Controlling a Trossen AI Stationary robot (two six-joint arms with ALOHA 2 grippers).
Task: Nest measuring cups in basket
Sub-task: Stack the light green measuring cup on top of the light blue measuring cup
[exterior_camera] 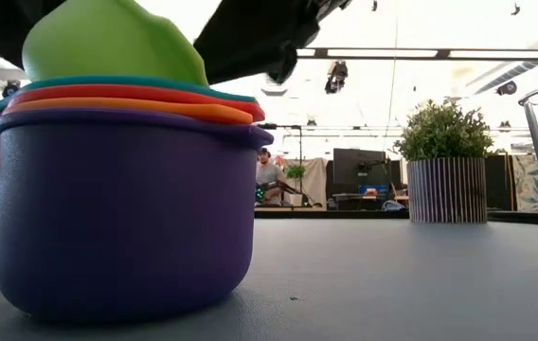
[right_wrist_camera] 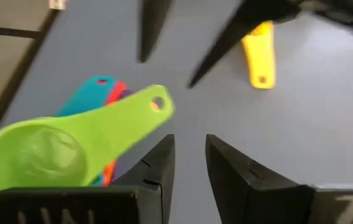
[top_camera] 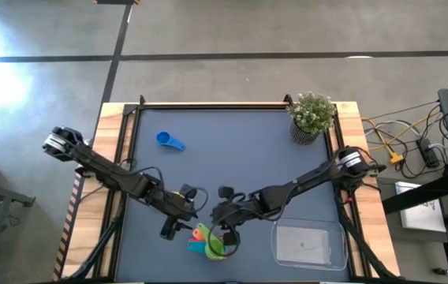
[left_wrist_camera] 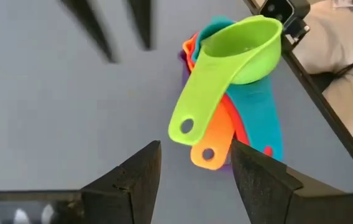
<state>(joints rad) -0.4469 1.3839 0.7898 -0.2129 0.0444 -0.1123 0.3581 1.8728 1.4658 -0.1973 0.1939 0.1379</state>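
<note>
Across the dark bench (top_camera: 232, 158), the clear basket (top_camera: 309, 244) sits at the near right corner with no cup in it, and a potted plant (top_camera: 312, 115) stands at the far right corner. Both arms reach in toward the near middle. Beside the basket, a stack of measuring cups (top_camera: 213, 241) rests on the bench: purple at the bottom, then orange, red and teal, with the green cup (left_wrist_camera: 238, 50) on top. The left gripper (left_wrist_camera: 195, 171) hovers near the stack's handles, jaws parted and empty; the right gripper (right_wrist_camera: 189, 165) hangs over the stack, jaws narrowly apart and empty. A yellow cup (right_wrist_camera: 258, 56) lies some way beyond the stack, under the left arm. The blue cup (top_camera: 169, 141) lies well apart, far left.
</note>
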